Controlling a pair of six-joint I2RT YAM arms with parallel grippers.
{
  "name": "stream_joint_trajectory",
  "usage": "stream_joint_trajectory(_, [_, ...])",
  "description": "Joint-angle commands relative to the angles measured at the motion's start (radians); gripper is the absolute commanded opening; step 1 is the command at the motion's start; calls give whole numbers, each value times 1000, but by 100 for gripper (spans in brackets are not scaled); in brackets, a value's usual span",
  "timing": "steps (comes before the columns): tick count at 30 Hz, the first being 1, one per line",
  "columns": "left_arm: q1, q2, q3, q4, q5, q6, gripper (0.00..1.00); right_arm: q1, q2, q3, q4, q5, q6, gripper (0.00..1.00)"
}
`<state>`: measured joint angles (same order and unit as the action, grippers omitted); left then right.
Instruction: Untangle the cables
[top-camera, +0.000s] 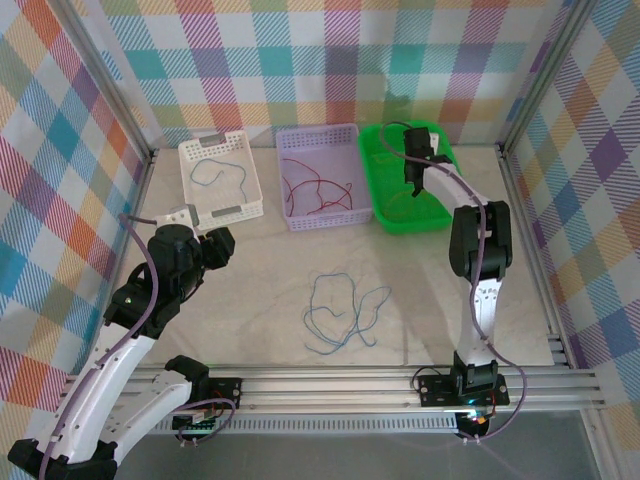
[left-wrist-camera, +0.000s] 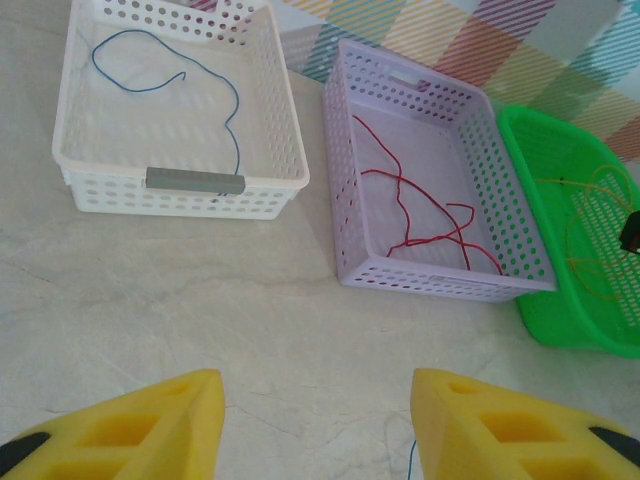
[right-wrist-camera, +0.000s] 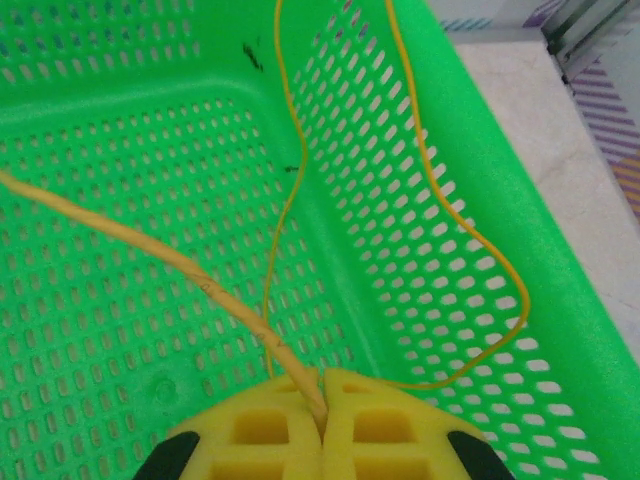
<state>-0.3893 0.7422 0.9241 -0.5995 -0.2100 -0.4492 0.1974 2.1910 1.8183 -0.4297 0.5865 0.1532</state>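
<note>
Right wrist: cable (right-wrist-camera: 200, 280) in end effector (right-wrist-camera: 322, 398)

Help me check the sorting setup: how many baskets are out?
3, in a row at the far side: white basket on the left, lilac basket in the middle, green basket on the right. None seems hidden.

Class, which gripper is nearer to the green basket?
Right. The right gripper is over the green basket; the left gripper hangs over the table, nearer the white basket.
</note>
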Motion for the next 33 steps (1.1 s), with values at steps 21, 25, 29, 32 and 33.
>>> stream_joint_trajectory(21, [6, -12, -9, 4, 11, 25, 52, -4, 28, 361, -453, -103, 66, 47])
stream_joint_trajectory(25, [6, -11, -9, 6, 18, 24, 52, -4, -87, 325, -449, -202, 86, 51])
stream_joint_trajectory(29, [6, 10, -5, 2, 51, 23, 52, -2, -277, 119, -360, -420, 121, 60])
stream_joint_trajectory(32, [4, 47, 10, -7, 103, 22, 53, 11, -408, -74, -309, -562, 141, 62])
stream_joint_trajectory(33, [4, 72, 20, -19, 121, 22, 52, 18, -449, -138, -299, -587, 147, 63])
